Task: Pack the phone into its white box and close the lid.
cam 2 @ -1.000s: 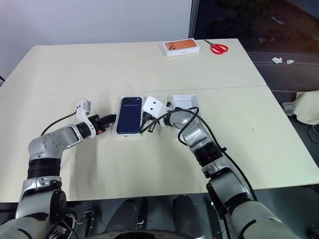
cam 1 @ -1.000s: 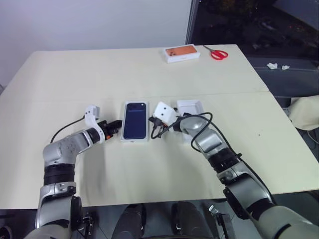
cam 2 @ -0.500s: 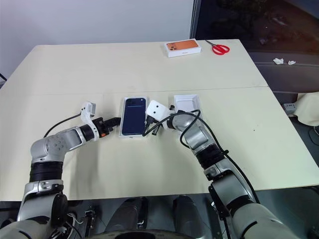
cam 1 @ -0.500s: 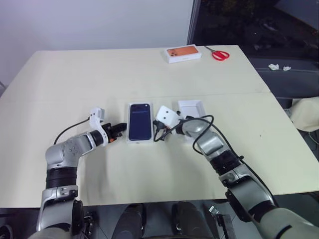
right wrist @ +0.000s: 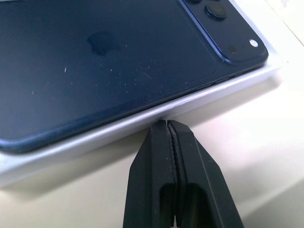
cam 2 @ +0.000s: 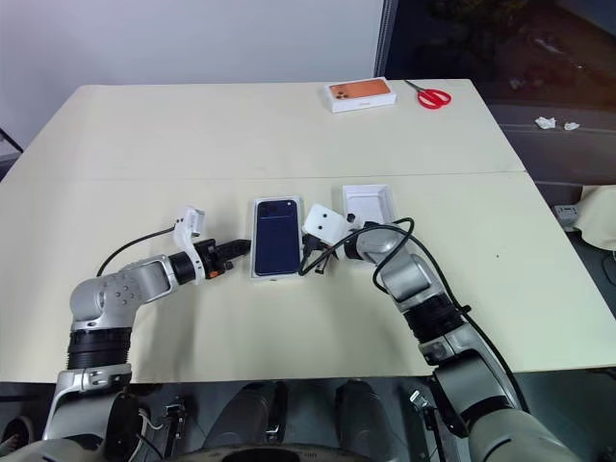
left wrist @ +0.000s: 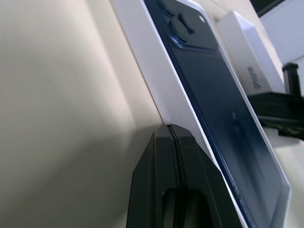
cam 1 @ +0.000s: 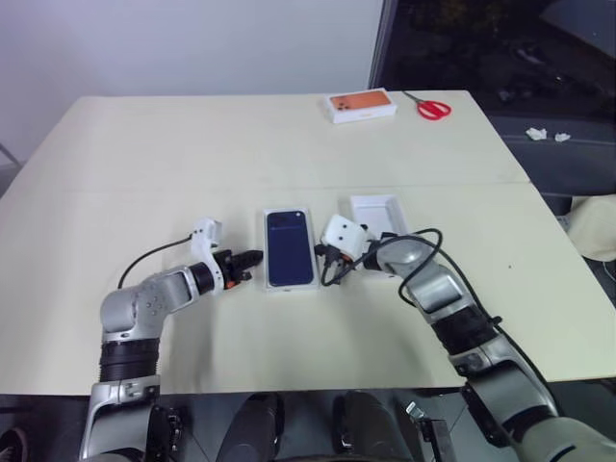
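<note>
so the phone (cam 1: pixel 291 247) sits in the white box (cam 1: pixel 291 285) mid-tabletop, long axis near-to-far, squeezed between the clenched left claw (cam 1: pixel 252 258) and clenched right claw (cam 1: pixel 325 262), lid (cam 1: pixel 378 214) just right.

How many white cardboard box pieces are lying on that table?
3: the white box holding the phone in the middle, the lid lying open side up to its right, and an orange-printed box at the far edge.
</note>
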Controlling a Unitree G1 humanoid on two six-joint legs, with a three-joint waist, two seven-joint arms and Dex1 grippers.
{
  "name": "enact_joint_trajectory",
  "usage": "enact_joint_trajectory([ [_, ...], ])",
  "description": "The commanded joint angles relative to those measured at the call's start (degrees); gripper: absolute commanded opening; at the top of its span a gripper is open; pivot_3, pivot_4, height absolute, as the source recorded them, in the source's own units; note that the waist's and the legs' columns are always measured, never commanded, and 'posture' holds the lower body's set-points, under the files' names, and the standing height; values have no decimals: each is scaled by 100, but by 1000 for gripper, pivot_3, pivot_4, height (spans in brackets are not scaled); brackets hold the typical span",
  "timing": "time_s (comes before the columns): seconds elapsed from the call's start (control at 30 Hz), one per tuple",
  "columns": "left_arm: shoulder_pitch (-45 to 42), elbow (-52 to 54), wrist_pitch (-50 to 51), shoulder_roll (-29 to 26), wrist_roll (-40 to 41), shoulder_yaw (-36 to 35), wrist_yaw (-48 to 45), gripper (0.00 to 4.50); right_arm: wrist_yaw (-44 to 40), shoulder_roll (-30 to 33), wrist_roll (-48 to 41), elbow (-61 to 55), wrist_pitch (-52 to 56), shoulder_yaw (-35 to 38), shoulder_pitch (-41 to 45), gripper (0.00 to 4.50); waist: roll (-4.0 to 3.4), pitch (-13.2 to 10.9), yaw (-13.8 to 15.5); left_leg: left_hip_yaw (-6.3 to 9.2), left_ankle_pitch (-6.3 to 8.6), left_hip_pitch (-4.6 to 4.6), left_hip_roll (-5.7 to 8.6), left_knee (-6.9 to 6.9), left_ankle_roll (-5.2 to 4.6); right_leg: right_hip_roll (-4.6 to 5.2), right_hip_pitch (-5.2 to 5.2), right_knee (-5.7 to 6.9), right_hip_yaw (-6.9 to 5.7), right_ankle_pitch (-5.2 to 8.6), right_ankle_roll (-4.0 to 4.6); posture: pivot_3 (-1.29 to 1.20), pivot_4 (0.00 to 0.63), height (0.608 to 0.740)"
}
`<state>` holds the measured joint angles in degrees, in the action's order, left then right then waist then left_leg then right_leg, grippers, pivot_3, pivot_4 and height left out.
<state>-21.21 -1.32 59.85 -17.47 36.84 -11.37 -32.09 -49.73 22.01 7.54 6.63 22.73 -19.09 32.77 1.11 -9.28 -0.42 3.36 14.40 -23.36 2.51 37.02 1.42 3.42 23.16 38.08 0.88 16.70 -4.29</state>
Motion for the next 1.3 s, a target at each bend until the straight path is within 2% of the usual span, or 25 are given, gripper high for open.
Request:
enact_joint_trajectory([
  [0.03,53,333,344,320,201,576,-41,0,-280,202,-218,-532,109,-5,-215,53,0,0,20,0,2,0,4,2,-4,4,-3,-1,-1,0,0,0,150,740],
  [0.2,16,350,258,530,18,940,-44,0,-456,721,-354,-1063,417,229,-651,53,-3,2,129,0,6,0,10,7,-11,10,-12,-7,-2,0,0,0,150,740],
  [0.63,-260,-27,-14,784,-309,1463,-208,0,-371,1367,-530,-1338,696,620,-1048,53,-6,3,147,6,14,11,18,15,-24,16,-45,-25,-12,1,-1,0,150,740],
  [0.9,-406,-268,-191,957,-467,1686,-299,0,-313,1567,-559,-1350,621,695,-1227,53,-9,5,217,10,24,33,18,15,-43,16,-79,-46,-17,1,-3,0,150,740],
  [1.27,-455,-485,-444,849,-731,1750,-480,0,-489,1574,-852,-1490,1005,685,-1293,53,-11,7,275,9,28,44,18,13,-48,17,-96,-60,-17,0,-6,0,150,740],
  [1.3,-449,-490,-455,836,-744,1741,-493,252,-494,1582,-864,-1486,1034,685,-1269,567,-11,7,271,9,28,44,18,13,-48,17,-96,-60,-17,0,-6,0,150,740],
])
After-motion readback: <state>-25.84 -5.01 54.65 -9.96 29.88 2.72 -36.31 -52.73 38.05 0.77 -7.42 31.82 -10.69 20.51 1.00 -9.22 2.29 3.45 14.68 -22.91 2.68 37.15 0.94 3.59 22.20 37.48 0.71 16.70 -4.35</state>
